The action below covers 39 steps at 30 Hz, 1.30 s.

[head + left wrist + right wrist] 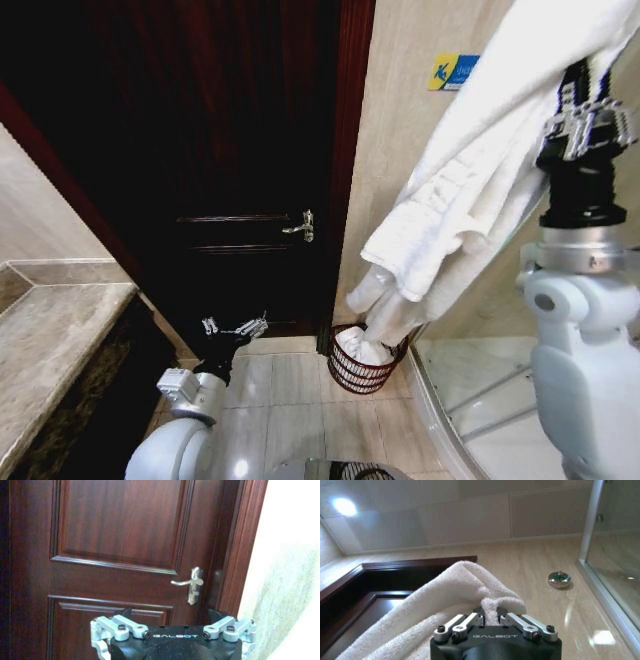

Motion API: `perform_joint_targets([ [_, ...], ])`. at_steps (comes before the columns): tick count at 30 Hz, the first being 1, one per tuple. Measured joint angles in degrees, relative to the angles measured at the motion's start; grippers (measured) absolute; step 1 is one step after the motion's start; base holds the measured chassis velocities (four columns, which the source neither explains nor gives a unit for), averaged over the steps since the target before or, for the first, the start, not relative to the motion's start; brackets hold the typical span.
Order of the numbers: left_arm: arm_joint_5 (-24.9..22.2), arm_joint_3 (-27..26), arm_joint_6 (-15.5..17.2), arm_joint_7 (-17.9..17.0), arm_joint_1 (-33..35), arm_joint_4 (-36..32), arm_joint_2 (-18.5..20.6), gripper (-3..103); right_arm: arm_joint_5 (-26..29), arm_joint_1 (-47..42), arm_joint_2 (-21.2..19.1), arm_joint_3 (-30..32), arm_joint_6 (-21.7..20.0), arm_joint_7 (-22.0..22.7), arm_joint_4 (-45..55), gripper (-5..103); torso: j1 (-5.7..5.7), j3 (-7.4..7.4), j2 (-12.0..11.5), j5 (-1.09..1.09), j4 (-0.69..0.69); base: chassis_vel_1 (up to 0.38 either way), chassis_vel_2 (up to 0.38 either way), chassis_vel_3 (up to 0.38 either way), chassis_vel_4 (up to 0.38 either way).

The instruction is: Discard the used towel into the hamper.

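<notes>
**Operator:** Bathroom layout, left to right, please.

**Technician:** Marble counter [55,330] sits at far left. Next comes a dark wooden door [230,150] with a metal lever handle [300,226]. Pale wall tile follows, carrying a small blue and yellow sign [452,71]. Floor is light tile [290,400]. A glass shower enclosure [480,390] occupies the lower right.

**Operator:** Left arm status?

**Technician:** Left gripper [235,327] is held low, in front of the door, pointing toward it. Fingers are spread apart and carry nothing. The left wrist view confirms this: both finger assemblies [117,628] stand wide, with the lever handle [191,583] visible ahead between them.

**Operator:** Location of the hamper?

**Technician:** Hamper [366,370] stands on the floor just right of the door frame, against the wall, beside the shower enclosure's curved base. White fabric already fills its opening.

**Operator:** Towel position?

**Technician:** Towel [470,190] is white and hangs in long folds from upper right down to the hamper. Its lowest folds reach into the hamper's rim.

**Operator:** Right arm status?

**Technician:** Right gripper [590,115] is raised high at the right edge, arm upright. The right wrist view shows the fingers [465,624] clamped on a bunched fold of the towel [455,592], with the fabric draping away below.
</notes>
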Motion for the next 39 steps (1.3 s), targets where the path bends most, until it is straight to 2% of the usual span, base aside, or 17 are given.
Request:
perform_joint_targets([
  [17,0.0,0.0,0.0,0.0,0.0,0.0,0.0,100,-1.1,0.9,1.4,-0.4,2.0,-2.2,-4.6,13,0.01,0.00,0.0,0.00,-0.01,0.000,0.000,0.000,0.000],
  [39,0.0,0.0,0.0,0.0,0.0,0.0,0.0,100,-1.7,2.4,1.8,-1.0,2.0,-2.4,-5.9,13,0.01,0.00,0.0,0.00,0.00,0.000,0.000,0.000,0.000],
])
